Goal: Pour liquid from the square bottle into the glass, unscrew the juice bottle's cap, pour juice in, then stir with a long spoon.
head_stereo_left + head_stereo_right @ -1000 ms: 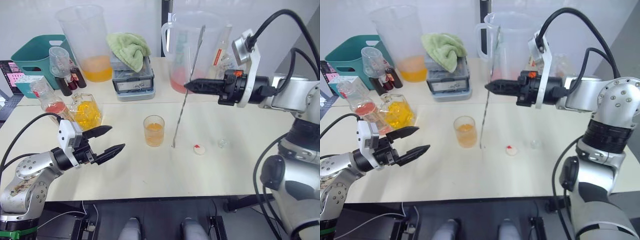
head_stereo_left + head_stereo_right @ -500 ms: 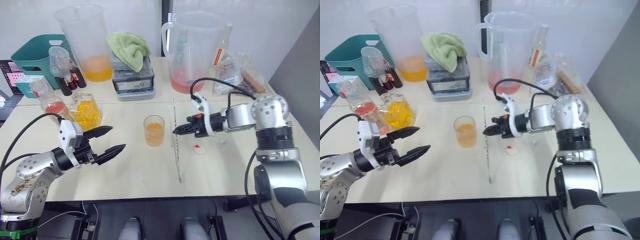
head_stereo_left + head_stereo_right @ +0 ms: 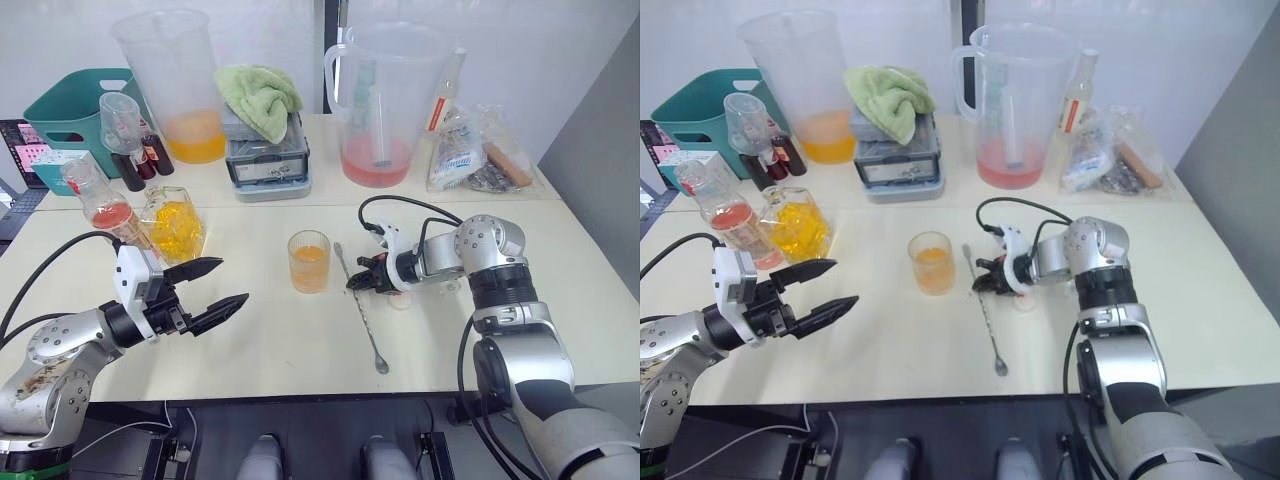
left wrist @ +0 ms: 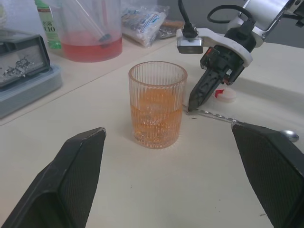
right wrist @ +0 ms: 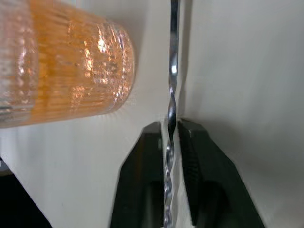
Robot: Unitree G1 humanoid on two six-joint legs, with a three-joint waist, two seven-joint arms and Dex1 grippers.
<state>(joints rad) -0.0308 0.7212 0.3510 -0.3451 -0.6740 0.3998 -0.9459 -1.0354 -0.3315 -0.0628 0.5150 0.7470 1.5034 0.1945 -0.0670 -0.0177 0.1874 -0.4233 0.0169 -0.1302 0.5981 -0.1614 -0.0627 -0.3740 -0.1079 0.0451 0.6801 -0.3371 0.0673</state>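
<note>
- The step in hand looks like the last one, the stirring: the glass (image 3: 308, 261) already holds orange liquid, and the cap (image 4: 224, 95) lies loose on the desk (image 3: 300, 340).
- The right pincer (image 3: 356, 284) is down at the desk surface, clenched on the long spoon (image 3: 361, 310). The right wrist view shows its two black fingers (image 5: 147, 156) pressed close on either side of the twisted shaft, with hardly any gap between them.
- The long spoon lies flat on the desk. From the right pincer one end runs a short way on toward the back of the desk, just beside the glass, and the longer part runs toward the near edge.
- The glass stands upright just beyond the tip of the right pincer, near but apart from it; the spoon does not touch it.
- The cap rests on the desk right behind the right pincer's fingers, against the gripper body.
- The left pincer (image 3: 217, 284) hovers above the desk, released, its fingers spread wide and holding nothing. The glass stands ahead of it, well apart.
- The juice bottle (image 3: 448, 88) appears to stand at the left of the desk, beside the square bottle.
- Judged from this, the next move calls for opening the right pincer, leaving the spoon flat on the desk and drawing the arm back without knocking the glass. The thin shaft may twist or slip in so narrow a grip.
</note>
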